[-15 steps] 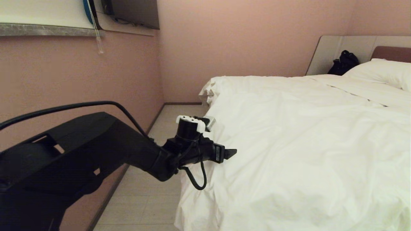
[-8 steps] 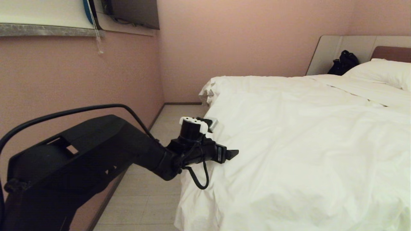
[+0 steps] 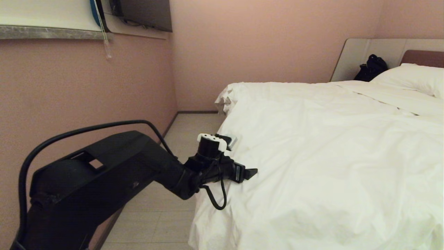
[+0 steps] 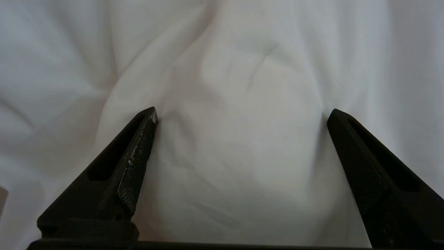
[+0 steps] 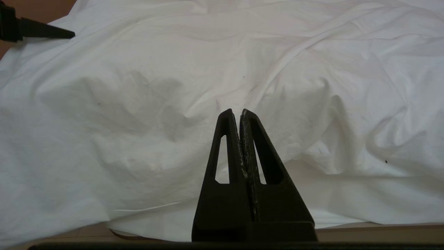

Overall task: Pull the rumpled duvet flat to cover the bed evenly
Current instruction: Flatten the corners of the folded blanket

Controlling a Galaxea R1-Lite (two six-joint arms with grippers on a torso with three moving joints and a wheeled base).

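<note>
White duvet (image 3: 329, 156) fills the near view, spread over most of the bed (image 3: 421, 55). Over its left edge the left end effector (image 4: 239, 114) hangs released, jaws wide, and has sunk slightly over the last second, likely to grip a fold. Right end effector (image 5: 239, 113) is clenched, empty, parked at the near edge.
</note>
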